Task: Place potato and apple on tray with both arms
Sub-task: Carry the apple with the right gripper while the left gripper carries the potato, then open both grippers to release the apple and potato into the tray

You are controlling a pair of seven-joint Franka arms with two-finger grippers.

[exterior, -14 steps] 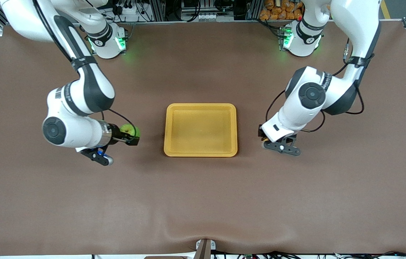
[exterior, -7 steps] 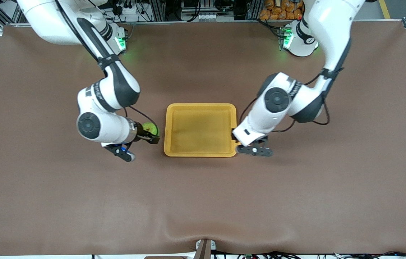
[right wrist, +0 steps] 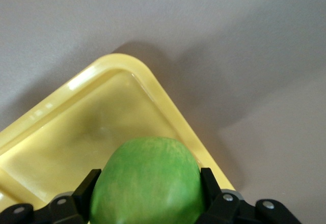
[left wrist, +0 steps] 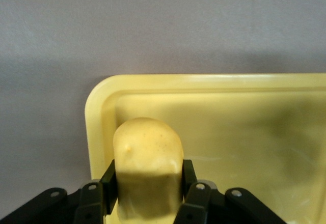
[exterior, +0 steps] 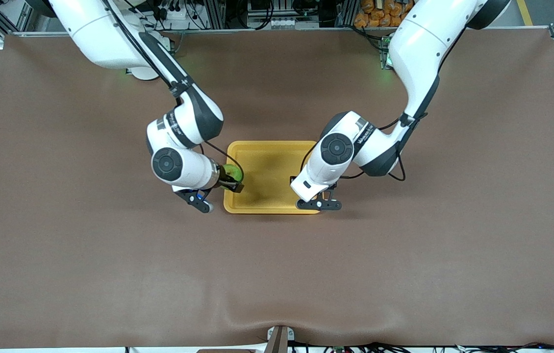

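Delivery is the step in hand, by my reading; both arms carry fruit over the yellow-orange tray (exterior: 269, 169) in the middle of the brown table (exterior: 277, 274), and nothing lies in the tray yet. Your right gripper (exterior: 234, 182) hangs over the tray's edge at the right arm's end, its jaws closed around the green apple (exterior: 232, 172); the right wrist view shows the apple (right wrist: 147, 180) pinched between both fingers (right wrist: 214, 196) above a rounded corner of the tray (right wrist: 117, 68). Your left gripper (left wrist: 147, 193) is over the tray's edge at the left arm's end, though the front view hides it under the wrist; its jaws are closed on the potato (left wrist: 147, 165), which stands up between the fingers above a tray corner (left wrist: 99, 107).

Next, I judge, you should carry each item a little farther inward past the raised rim, lower it close to the floor, then part the jaws; the apple is round and may roll, so release it low; keep the two grippers apart as they descend. No brand, label or writing can be read on the tray or fruit; the markings on the arm links are illegible.
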